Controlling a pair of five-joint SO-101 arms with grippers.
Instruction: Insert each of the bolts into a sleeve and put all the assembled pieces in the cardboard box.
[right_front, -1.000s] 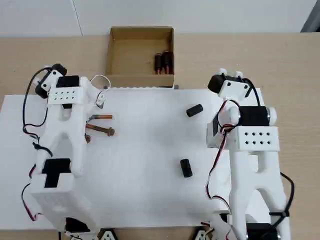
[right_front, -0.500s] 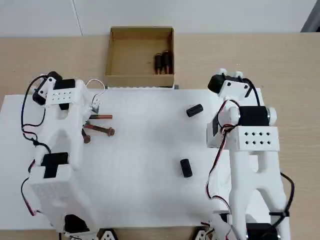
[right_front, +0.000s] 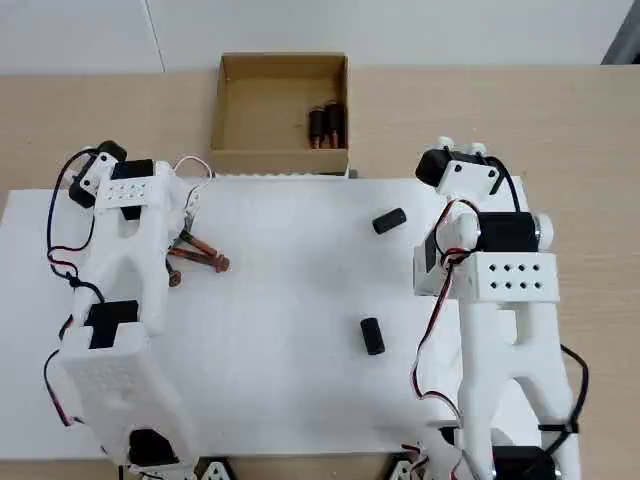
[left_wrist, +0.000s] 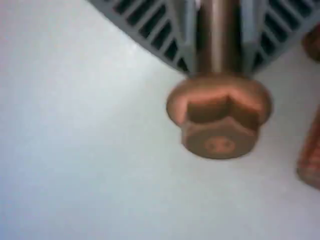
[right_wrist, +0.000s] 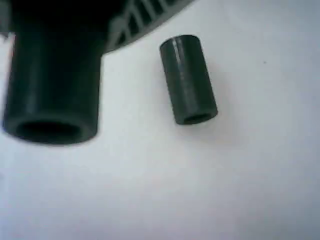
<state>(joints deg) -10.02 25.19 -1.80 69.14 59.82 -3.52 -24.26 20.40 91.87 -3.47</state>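
Left gripper (left_wrist: 217, 45) clamped on 1 bolt (left_wrist: 220, 117) by its shank, over the white mat (right_front: 300, 300); right gripper (right_wrist: 65, 20) closed round 1 sleeve (right_wrist: 50, 90); best to line shank squarely with bore before pushing.

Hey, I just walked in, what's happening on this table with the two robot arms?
The left gripper is shut on a copper bolt over the white sheet, with other bolts lying beside it. The right gripper seems to hold a black sleeve; two loose sleeves lie on the sheet. Assembled pieces already sit in the cardboard box.
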